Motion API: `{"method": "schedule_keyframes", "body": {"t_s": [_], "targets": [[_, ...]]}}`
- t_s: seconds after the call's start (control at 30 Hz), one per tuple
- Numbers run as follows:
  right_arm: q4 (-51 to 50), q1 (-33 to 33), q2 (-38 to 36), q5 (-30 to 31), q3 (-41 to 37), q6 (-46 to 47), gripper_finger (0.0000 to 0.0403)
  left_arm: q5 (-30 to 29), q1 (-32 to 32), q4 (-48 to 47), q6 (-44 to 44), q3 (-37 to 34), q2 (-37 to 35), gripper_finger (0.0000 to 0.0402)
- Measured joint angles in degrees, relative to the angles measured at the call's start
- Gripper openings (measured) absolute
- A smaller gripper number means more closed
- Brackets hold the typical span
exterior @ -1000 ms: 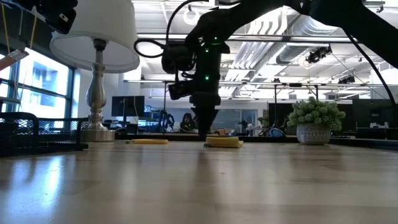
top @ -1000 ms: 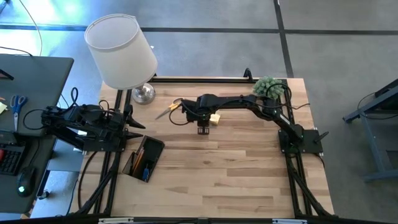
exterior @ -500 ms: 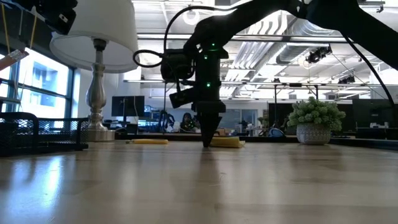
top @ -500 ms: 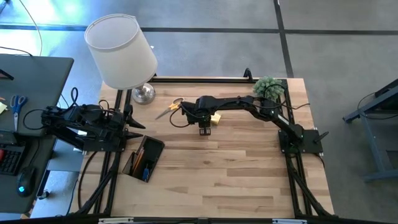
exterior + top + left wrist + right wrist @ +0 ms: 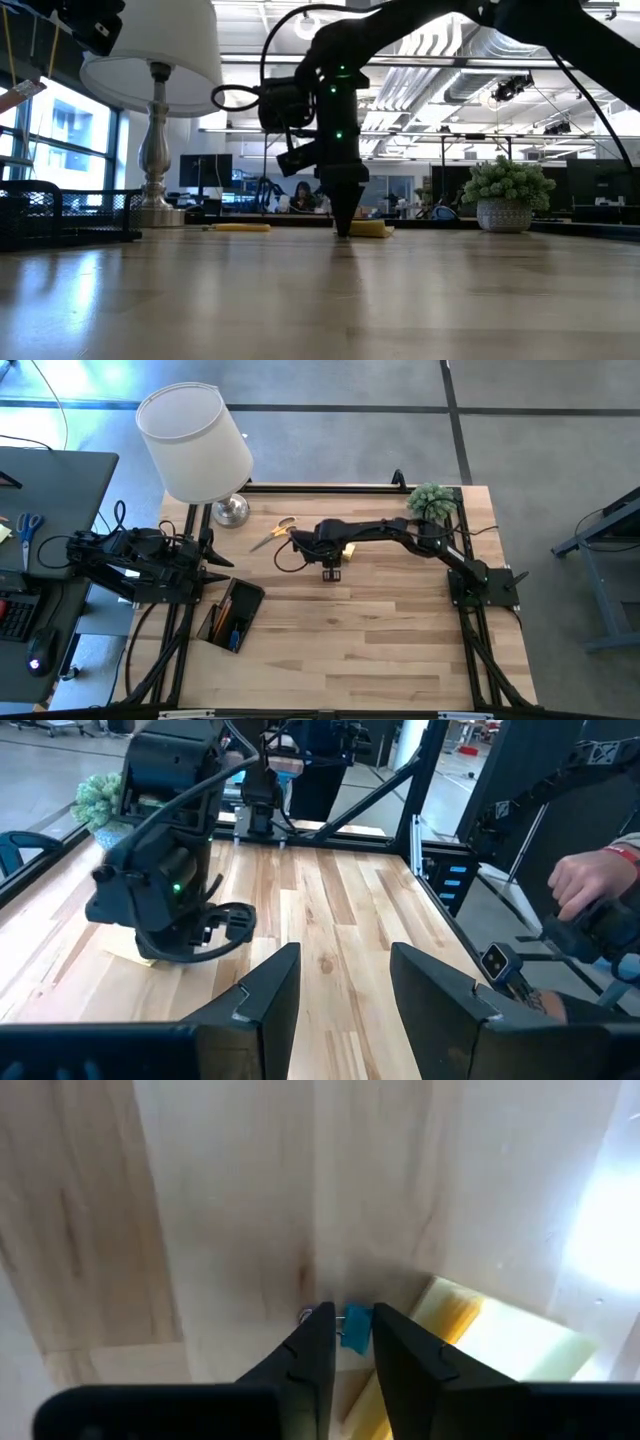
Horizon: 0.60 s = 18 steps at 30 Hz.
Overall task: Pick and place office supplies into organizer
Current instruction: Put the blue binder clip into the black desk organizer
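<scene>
Right wrist view showed the right gripper (image 5: 343, 1342) pointed straight down at the wooden table (image 5: 230, 1200), its two dark fingers drawn in narrow on either side of a small blue clip (image 5: 355, 1327). The clip sat between the fingertips; I could not tell whether they had pinched it firmly or only bracketed it. That steep downward pose looked chosen so the tips could nip such a tiny piece off the flat wood.

Just beside the clip, touching or nearly so, lay the yellow sticky-note pad (image 5: 500, 1342). From the high view the right gripper (image 5: 331, 570) hung over the middle of the table with the pad (image 5: 349, 549) at its far side, and the yellow-handled scissors (image 5: 273, 532) lay a little farther on, toward the lamp (image 5: 195, 442). The small green plant (image 5: 431, 499) stood in the far corner, well apart from the gripper.

The black organizer (image 5: 230, 615) sat at the near left of the gripper, already holding a few pens and pencils, so the clip would have to be carried across to it. The left gripper (image 5: 340, 1010) waited beside the organizer, parked clear of the work, its fingers partly apart and holding nothing. A person's hand (image 5: 590, 885) showed beyond the table edge.
</scene>
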Motion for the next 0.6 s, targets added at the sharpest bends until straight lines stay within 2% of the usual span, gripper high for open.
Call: {"method": "schedule_keyframes", "body": {"t_s": [0.27,0.6], "targets": [[-1.7,1.7,0.2,-1.2,1.4,1.8,0.0014,0.0,0.0,0.0,0.0,0.0,0.0,0.0145],[-2.8,4.2,0.4,-4.9,12.3,1.6,0.0000,0.0,0.0,0.1,0.0,0.0,0.0,0.0145]]}}
